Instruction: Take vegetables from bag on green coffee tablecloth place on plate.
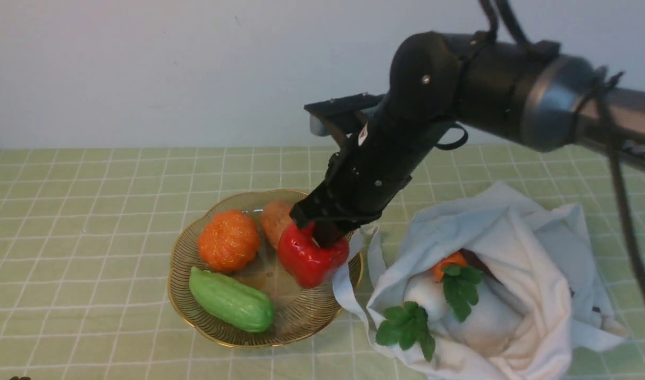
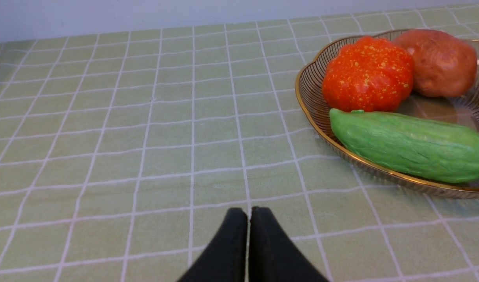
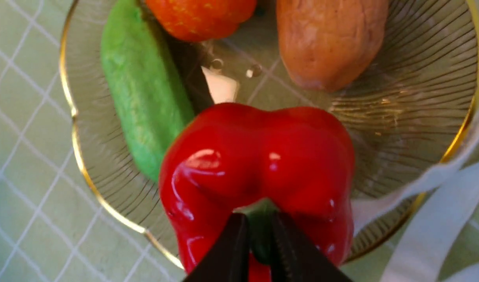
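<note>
My right gripper (image 1: 322,235) is opening at the green stem of the red bell pepper (image 1: 311,258), over the near right part of the gold-rimmed glass plate (image 1: 193,311). In the right wrist view the gripper (image 3: 259,231) is at the stem above the pepper (image 3: 259,156) and the plate (image 3: 420,78). The off-white bag (image 1: 518,237) lies open to the right, with a white vegetable (image 1: 481,316) and an orange one (image 1: 449,262) with green leaves inside. My left gripper (image 2: 249,213) is shut and empty, low over the green tablecloth (image 2: 145,137), left of the plate (image 2: 314,117).
On the plate lie an orange pumpkin (image 1: 228,240), a green cucumber (image 1: 231,300) and a brown potato (image 1: 275,221). A bag strap (image 1: 349,287) drapes over the plate's right rim. A white wall stands behind the table.
</note>
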Robot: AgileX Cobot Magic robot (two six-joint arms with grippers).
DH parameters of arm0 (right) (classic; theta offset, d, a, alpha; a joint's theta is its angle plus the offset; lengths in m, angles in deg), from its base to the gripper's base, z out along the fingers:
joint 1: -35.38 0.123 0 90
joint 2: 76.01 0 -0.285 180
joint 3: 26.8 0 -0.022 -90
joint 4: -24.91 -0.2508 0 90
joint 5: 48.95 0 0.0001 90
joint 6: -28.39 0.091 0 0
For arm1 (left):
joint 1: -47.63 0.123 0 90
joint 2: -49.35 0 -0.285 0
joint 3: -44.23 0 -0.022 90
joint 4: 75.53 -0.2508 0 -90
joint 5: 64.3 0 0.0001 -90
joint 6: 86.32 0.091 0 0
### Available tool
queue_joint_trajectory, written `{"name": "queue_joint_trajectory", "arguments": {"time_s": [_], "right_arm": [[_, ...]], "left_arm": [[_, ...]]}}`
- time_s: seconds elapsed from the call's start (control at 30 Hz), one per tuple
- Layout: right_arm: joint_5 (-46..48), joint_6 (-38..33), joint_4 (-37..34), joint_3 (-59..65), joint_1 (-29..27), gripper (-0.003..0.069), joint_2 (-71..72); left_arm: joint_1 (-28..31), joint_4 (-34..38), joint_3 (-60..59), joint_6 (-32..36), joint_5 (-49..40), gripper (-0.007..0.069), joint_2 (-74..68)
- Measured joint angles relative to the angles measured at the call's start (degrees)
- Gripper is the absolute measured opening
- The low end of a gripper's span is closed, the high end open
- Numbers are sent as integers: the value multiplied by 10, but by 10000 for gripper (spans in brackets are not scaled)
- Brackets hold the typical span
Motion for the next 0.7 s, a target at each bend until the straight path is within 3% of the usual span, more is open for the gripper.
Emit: {"name": "queue_joint_trajectory", "arguments": {"time_s": [0.07,0.17,0.2,0.3,0.37,0.43,0.53,0.57,0.67,0.7], "right_arm": [[-2,7,0,-11,0,140,-21],[1,10,0,-33,0,286,-42],[3,10,0,-35,0,295,-43],[55,10,3,-79,0,413,-41],[68,10,11,-99,0,426,-37],[73,16,31,-123,0,406,-18],[79,38,63,-135,0,258,63],[79,40,64,-135,0,247,63],[82,69,72,-106,0,55,197],[82,69,72,-106,0,55,197]], "left_arm": [[0,0,0,0,0,-5,0],[0,0,0,0,0,-5,0],[0,0,0,0,0,-5,0],[0,0,0,0,0,-5,0],[0,0,0,0,0,-5,0],[0,0,0,0,0,-5,0],[0,0,0,0,0,-5,0],[0,0,0,0,0,-5,0],[0,0,0,0,0,-5,0],[0,0,0,0,0,-5,0]]}}
